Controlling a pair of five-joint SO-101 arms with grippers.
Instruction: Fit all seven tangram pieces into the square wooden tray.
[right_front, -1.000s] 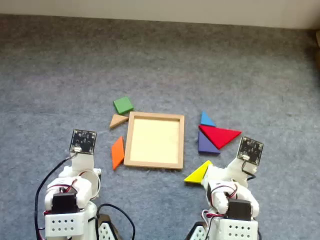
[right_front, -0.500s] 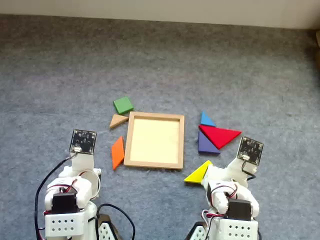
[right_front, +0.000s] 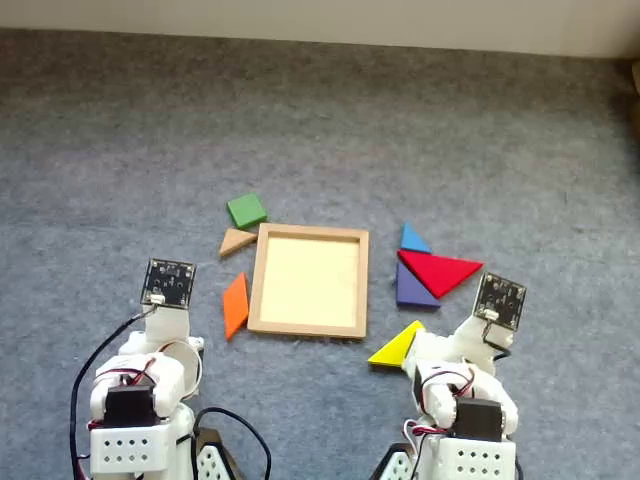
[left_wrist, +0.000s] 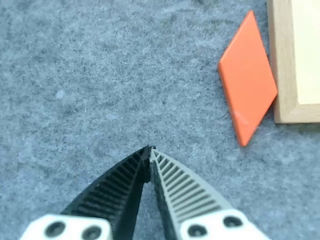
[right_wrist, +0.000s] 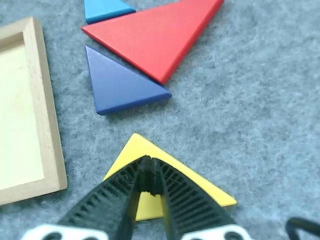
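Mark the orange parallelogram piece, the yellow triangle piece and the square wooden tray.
orange parallelogram piece (left_wrist: 247, 82): left wrist view, middle of its top face.
yellow triangle piece (right_front: 395, 347): high view, middle of its visible face.
square wooden tray (right_front: 312, 232): high view, middle of its far rim.

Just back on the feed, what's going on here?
Nothing is placed yet: the wooden tray is empty, with all seven pieces on the carpet around it. Both arms hold nothing. The left gripper is shut beside the orange parallelogram; the right gripper is shut over the yellow triangle.
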